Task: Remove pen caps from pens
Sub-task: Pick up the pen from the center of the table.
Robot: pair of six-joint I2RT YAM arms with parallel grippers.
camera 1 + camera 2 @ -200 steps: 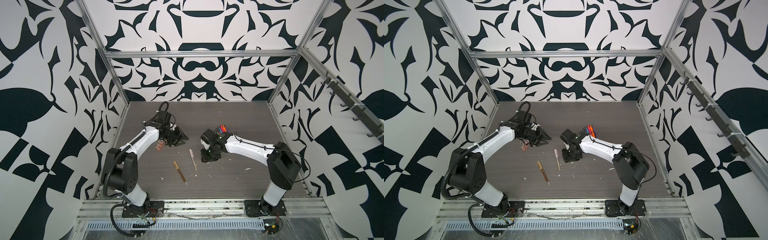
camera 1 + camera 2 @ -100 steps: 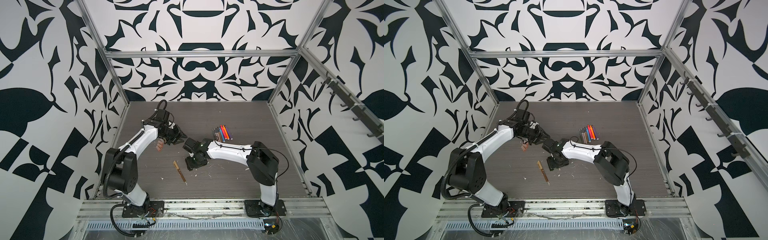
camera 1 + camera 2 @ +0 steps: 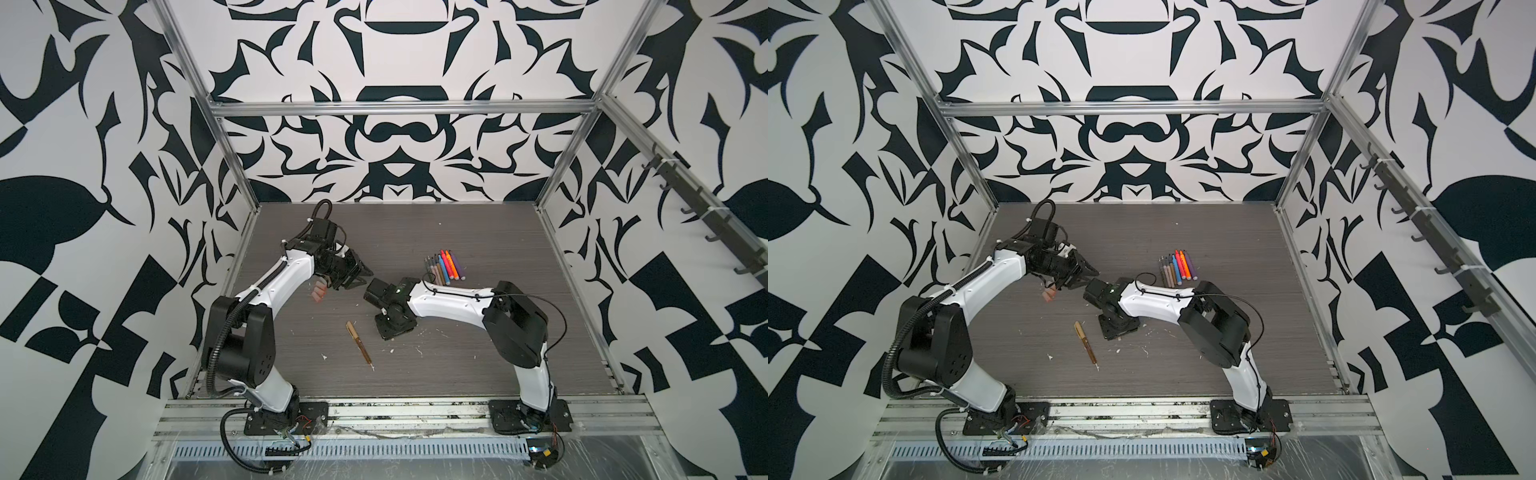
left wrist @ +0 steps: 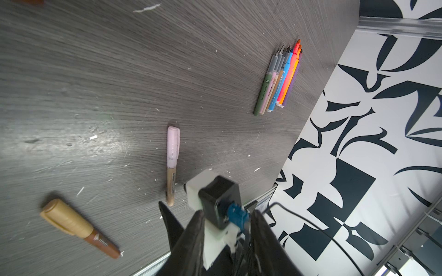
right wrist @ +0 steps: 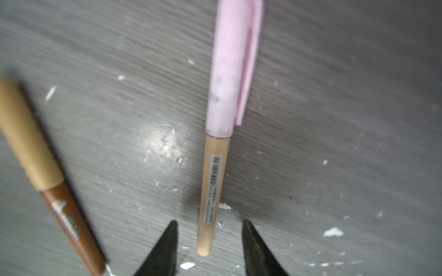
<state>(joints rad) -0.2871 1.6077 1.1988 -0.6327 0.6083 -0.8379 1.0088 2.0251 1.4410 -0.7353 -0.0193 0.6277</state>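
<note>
A tan pen [image 5: 212, 191] with a pale pink cap [image 5: 229, 71] lies on the table. My right gripper [image 5: 210, 222] is open and low over it, one finger on each side of the pen's bare end with a gap on both sides. In both top views this gripper [image 3: 392, 328] hides that pen. A brown pen with a tan cap [image 3: 358, 341] lies just left of it. Several uncapped pens [image 3: 444, 270] lie in a row further back. A few loose pink and salmon pen caps [image 3: 319, 291] sit beside the left arm. My left gripper [image 3: 368, 272] hovers open, holding nothing.
White flecks [image 3: 417, 351] are scattered over the dark wood-grain table [image 3: 498, 232]. The two wrists are close together near the table's middle. Metal frame posts and patterned walls enclose the table on three sides.
My right arm has swung left from beside the row of pens and come down over the pink-capped pen, which it now covers in the top views. The left arm has barely moved.
</note>
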